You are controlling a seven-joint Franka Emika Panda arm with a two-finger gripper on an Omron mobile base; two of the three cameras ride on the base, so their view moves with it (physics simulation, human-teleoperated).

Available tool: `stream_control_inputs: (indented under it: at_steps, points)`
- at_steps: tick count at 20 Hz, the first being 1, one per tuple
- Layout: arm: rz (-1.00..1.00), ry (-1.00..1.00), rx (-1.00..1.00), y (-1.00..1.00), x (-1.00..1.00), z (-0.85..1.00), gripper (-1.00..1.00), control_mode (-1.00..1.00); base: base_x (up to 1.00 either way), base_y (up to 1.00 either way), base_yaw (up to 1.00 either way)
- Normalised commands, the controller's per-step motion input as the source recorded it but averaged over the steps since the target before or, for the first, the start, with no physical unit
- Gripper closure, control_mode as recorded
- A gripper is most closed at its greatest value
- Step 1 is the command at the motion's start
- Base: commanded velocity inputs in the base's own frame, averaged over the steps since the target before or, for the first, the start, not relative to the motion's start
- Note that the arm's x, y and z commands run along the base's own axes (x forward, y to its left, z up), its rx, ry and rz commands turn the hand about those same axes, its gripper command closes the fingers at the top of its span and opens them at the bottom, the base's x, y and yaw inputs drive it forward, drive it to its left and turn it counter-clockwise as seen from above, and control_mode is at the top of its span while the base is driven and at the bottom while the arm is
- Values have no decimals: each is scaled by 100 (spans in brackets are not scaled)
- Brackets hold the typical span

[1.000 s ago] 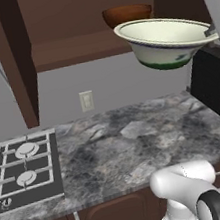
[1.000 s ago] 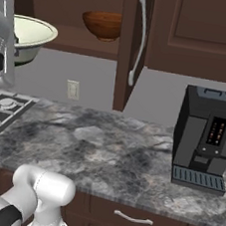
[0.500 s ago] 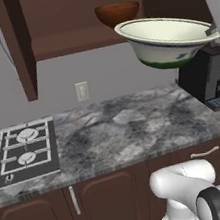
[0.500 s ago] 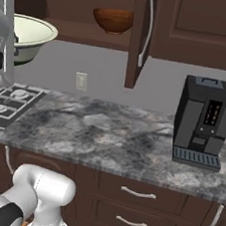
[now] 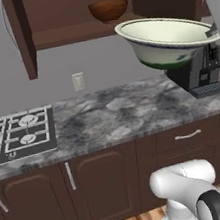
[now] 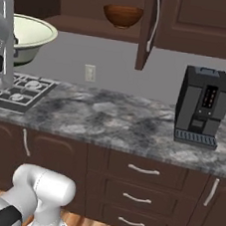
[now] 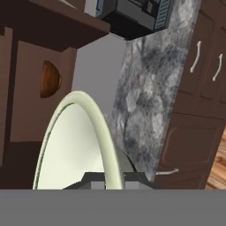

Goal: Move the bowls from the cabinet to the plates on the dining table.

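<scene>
Carrying the cream-and-green bowl away from the cabinet.
My hand pinches only its rim; I fear it tips out.

A: Item one, cream-and-green bowl?
B: Glazed ceramic by the look of it, smooth cream inside with a soft sheen, mostly cream outside with a green base.
A: Brown bowl?
B: Reddish-brown wood, glossy, though it sits too far back to make out any grain.
A: Cabinet?
B: Dark brown wood, matt, with polished silver metal handles.
A: Tabletop?
B: Grey marbled stone, smooth.
A: Coffee machine?
B: Black plastic, matt.
</scene>
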Motion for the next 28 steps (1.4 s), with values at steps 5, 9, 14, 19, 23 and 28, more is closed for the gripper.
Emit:
stream_control_inputs:
  at_steps: [5,9,14,19,23,28]
  points:
    - [0,0,0,0,0,0,100,100,-43,19,-6]
    - [0,0,0,0,0,0,100,100,-10,0,-23]
    - [0,0,0,0,0,0,100,100,-2,0,-24]
    - [0,0,0,0,0,0,100,100,0,0,-25]
    - [0,0,0,0,0,0,100,100,0,0,-25]
    - [0,0,0,0,0,0,100,100,-1,0,-24]
